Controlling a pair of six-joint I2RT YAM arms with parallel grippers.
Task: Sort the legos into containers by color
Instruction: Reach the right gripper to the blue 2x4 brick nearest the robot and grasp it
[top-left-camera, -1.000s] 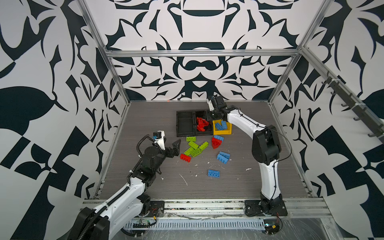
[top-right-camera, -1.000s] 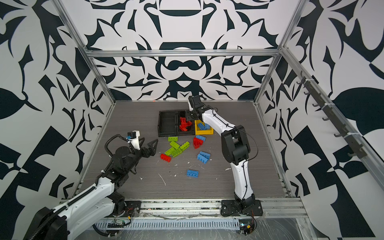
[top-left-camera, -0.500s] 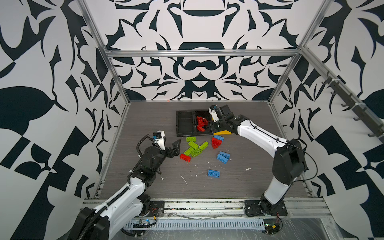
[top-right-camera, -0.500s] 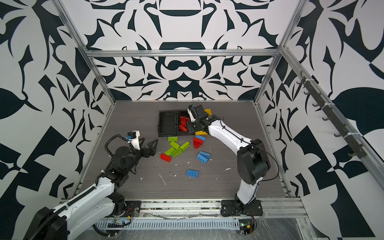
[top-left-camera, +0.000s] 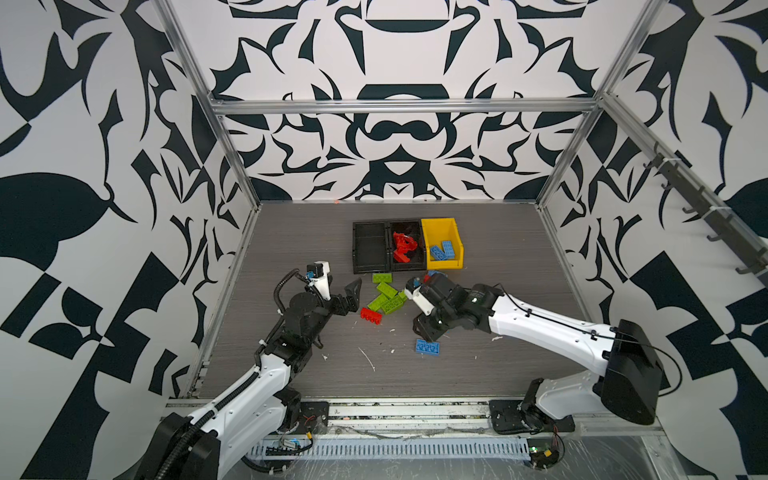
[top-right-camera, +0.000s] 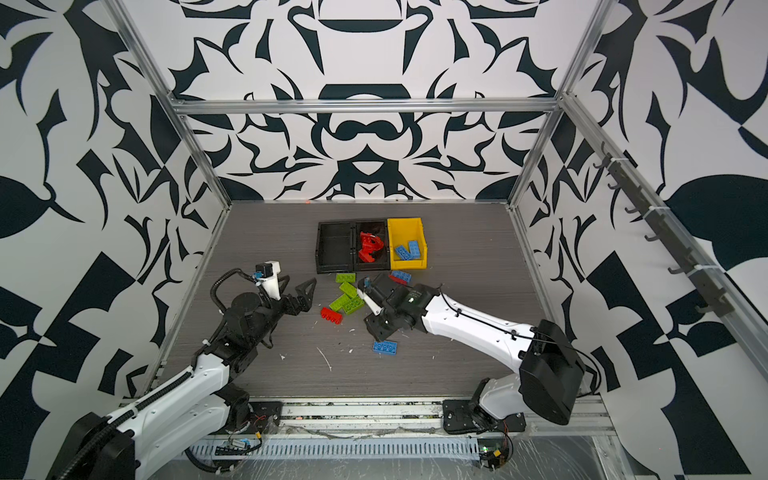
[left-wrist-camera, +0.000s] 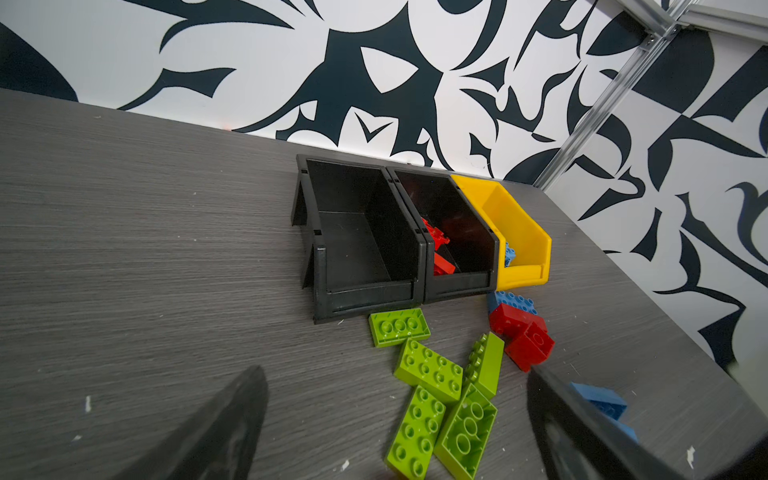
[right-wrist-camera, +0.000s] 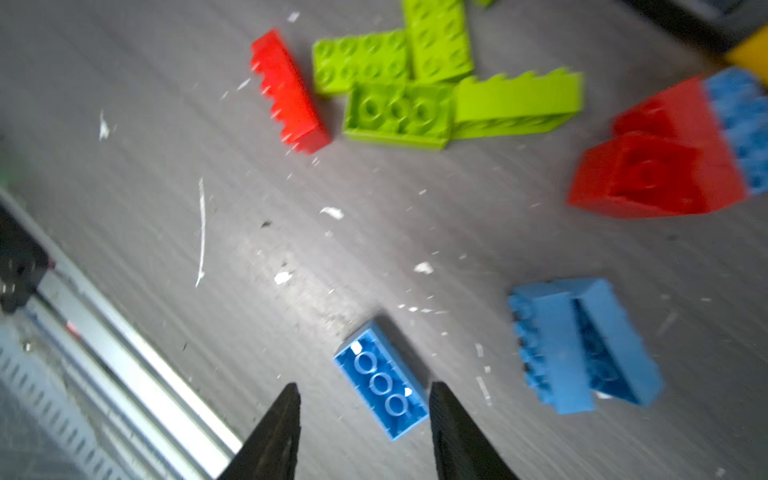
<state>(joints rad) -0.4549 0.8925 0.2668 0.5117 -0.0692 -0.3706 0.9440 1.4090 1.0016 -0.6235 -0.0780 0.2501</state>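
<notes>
Three containers stand in a row at the back: an empty black bin (top-left-camera: 370, 266), a black bin (top-left-camera: 409, 266) holding red legos (top-left-camera: 403, 247), and a yellow bin (top-left-camera: 442, 226) holding blue legos (top-left-camera: 441, 250). Green legos (top-left-camera: 386, 293) (left-wrist-camera: 428, 365) and a red brick (top-left-camera: 371, 316) lie in front of them. My left gripper (top-left-camera: 348, 298) (left-wrist-camera: 395, 390) hangs open beside the green pile. My right gripper (top-left-camera: 424, 328) (right-wrist-camera: 363, 385) is open just above an upturned blue brick (top-left-camera: 428, 347) (right-wrist-camera: 382, 382), holding nothing. A red piece (right-wrist-camera: 652, 166) and a blue pair (right-wrist-camera: 582, 345) lie nearby.
White scuff flecks (top-left-camera: 368, 357) dot the grey table. A metal rail (top-left-camera: 395, 409) runs along the front edge, close to the upturned blue brick. Patterned walls close in the left, right and back sides.
My right arm has swung from over the yellow bin back toward the front and now hangs over the upturned blue brick. The left arm has not moved.
</notes>
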